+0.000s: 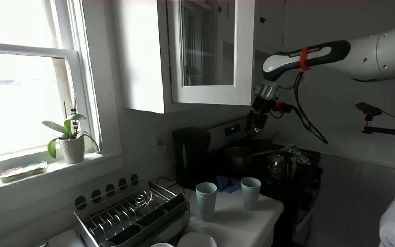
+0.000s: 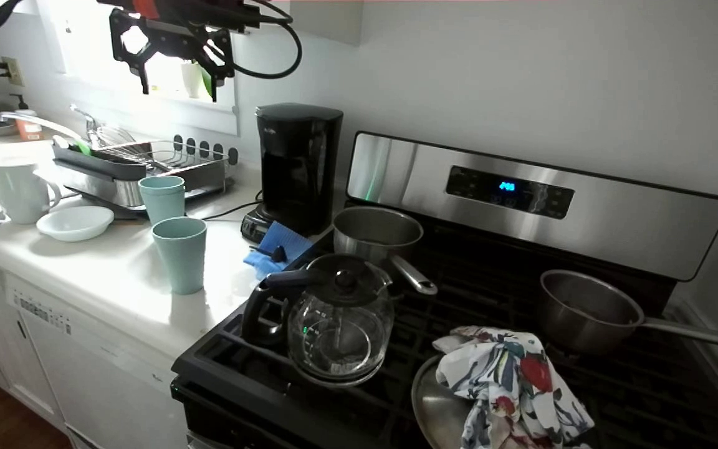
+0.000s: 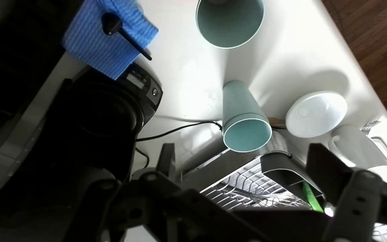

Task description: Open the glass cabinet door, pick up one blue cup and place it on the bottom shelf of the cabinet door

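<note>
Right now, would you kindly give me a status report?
Gripper open, empty. Glass cabinet door open. Single blue cup upright on counter. Possible obstacle: apparent cup stack nearby.

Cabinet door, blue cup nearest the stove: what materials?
Cabinet door: pane likely glass, smooth, see-through; frame painted opaque white, probably wood, core hidden. Blue cup: likely matte plastic, from thin rim and soft, even color; coated metal possible.

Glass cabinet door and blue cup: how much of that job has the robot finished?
Done: the glass cabinet door looks swung open. In hand: nothing yet; the tool hangs open and empty. Left: grasping the single pale blue cup, which stands on the counter, and setting it on the bottom shelf, which I can't clearly make out.
</note>
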